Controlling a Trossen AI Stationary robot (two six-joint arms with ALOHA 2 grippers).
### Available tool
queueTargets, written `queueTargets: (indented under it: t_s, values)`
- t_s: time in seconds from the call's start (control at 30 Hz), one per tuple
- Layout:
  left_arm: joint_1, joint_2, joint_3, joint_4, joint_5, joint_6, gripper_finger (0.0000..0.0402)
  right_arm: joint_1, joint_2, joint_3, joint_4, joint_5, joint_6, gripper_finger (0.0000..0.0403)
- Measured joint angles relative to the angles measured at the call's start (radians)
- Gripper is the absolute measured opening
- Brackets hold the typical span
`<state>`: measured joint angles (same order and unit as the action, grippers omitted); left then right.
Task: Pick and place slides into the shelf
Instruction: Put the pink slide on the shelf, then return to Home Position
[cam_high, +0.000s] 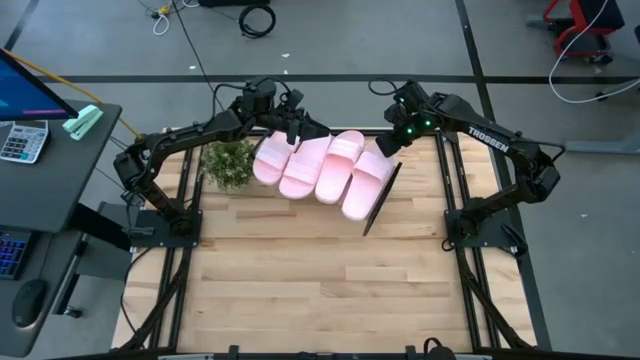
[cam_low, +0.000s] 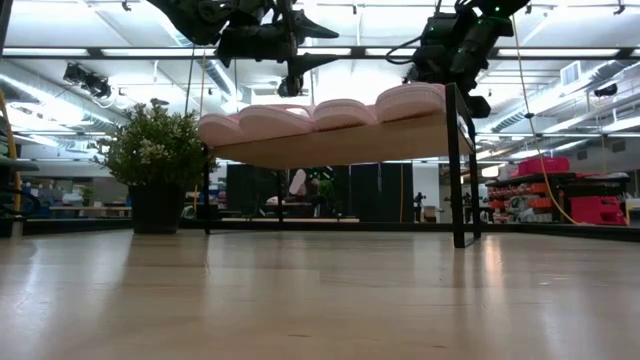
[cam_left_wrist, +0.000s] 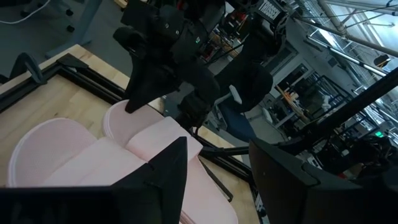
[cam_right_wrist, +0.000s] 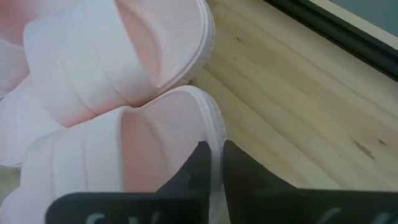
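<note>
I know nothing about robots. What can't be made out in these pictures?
- Tops of the slides: low view, hidden by the shelf, which is seen from underneath.
- Shelf top: high view, covered by the slides.
- Whether the left end effector touches a slide: high view, its own arm covers it.
- How deep the right end effector pinches the slide's rim: right wrist view, cut off at the bottom edge.

The slides (cam_right_wrist: 93, 93) look like soft matt foam, their footbeds finely textured. The shelf (cam_low: 340, 148) is pale smooth wood on thin black metal legs. The desk (cam_high: 300, 280) is wood strips, faintly glossy.
</note>
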<state>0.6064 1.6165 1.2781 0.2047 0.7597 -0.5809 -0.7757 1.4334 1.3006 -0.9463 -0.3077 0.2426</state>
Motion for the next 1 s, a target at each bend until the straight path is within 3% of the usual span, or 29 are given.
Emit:
queueTargets:
  t_s: [0.37, 0.57, 0.8, 1.0]
  values:
    - [0.0, 0.0, 0.0, 0.0, 0.0, 0.001, 0.0177, 0.0, 0.0, 0.0, -0.031, 0.049, 0.008, 0.0133]
    - [0.0, 0.0, 0.0, 0.0, 0.0, 0.001, 0.018, -0.001, 0.0, 0.0, -0.035, 0.053, 0.023, 0.0167]
    - [0.0, 0.0, 0.0, 0.0, 0.0, 0.036, 0.0175, -0.001, -0.04, 0.0, -0.03, 0.053, 0.01, 0.017]
    - [-0.01, 0.0, 0.0, 0.0, 0.0, 0.077, 0.0156, 0.008, -0.147, 0.0, -0.036, 0.035, -0.021, 0.0124]
